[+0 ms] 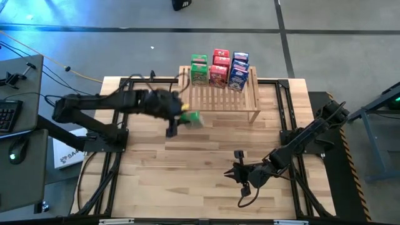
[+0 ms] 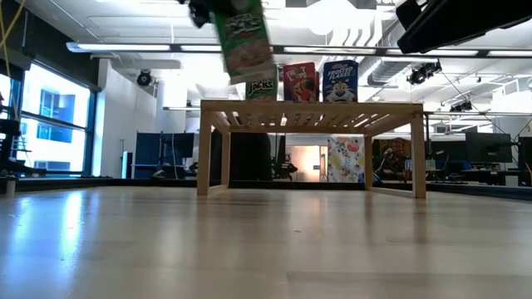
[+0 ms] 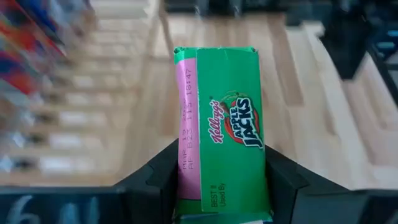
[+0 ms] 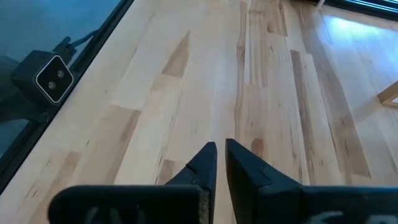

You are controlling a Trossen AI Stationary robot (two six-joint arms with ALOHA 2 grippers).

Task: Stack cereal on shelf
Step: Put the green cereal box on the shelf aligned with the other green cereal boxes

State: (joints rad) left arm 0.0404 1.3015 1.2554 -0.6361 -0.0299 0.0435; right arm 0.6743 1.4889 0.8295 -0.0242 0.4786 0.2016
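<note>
Above the table, just off the near left corner of the light-wood shelf, my left gripper is shut on a green Apple Jacks cereal box. In the low view this box hangs tilted, higher than the shelf top. At the shelf's far edge stand green, red and blue cereal boxes, stacked. My right gripper waits shut over the table's near right part, holding nothing. My left gripper pinches the green box between its two fingers, which lie on two opposite faces at the box's near end. The box sticks out forward past the fingertips, a narrow side panel facing the wrist camera. It is lifted clear of table and shelf.
Black frame rails run along the table's left and right sides. A small camera sits at the table's edge near my right gripper. Bare tabletop lies between the shelf and the near edge. A desk with a keyboard stands at left.
</note>
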